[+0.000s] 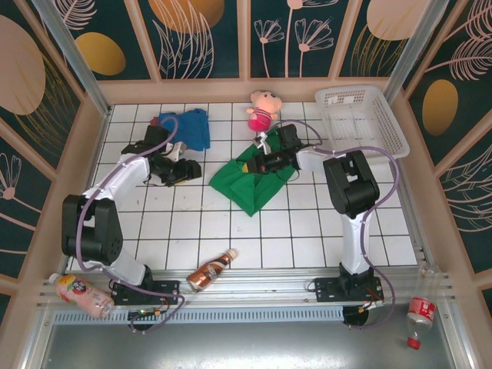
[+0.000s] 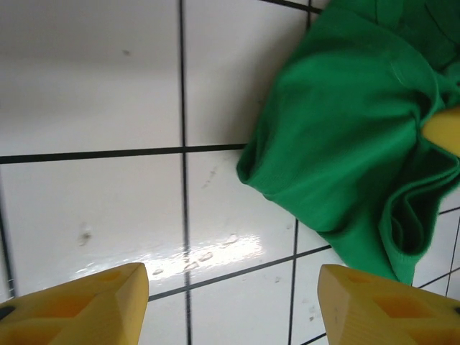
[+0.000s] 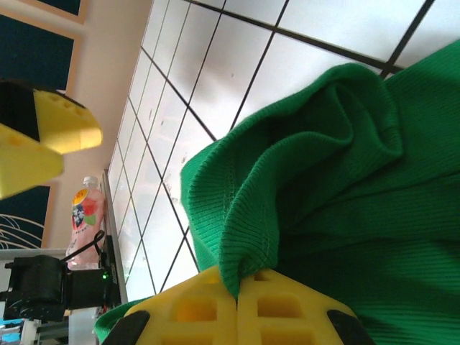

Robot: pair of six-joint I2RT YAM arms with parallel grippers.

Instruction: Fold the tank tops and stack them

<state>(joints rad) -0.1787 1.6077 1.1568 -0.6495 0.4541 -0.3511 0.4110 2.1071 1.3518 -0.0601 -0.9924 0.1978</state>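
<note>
right end effector (image 3: 237, 291) pressed together, pinching a fold of the green tank top (image 1: 250, 188) mid counter (image 1: 215, 231) | left end effector (image 2: 233, 298) spread, empty, near its left edge | right arm nearer

The white tiled table (image 1: 231, 223) carries a green top (image 1: 250, 188), crumpled, lying right under the right claw (image 1: 256, 164) and spreading from it toward the near edge, with bare tile between the cloth and the left claw (image 1: 187, 171). A blue top (image 1: 188, 127) lies just behind the left claw, a pink doll (image 1: 263, 110) just behind the right claw, and a white basket (image 1: 361, 90) rests off to the right of that claw by the far right corner. A brown bottle (image 1: 211, 270) lies on its side well nearer than both claws, at the near edge, roughly between them.
</note>
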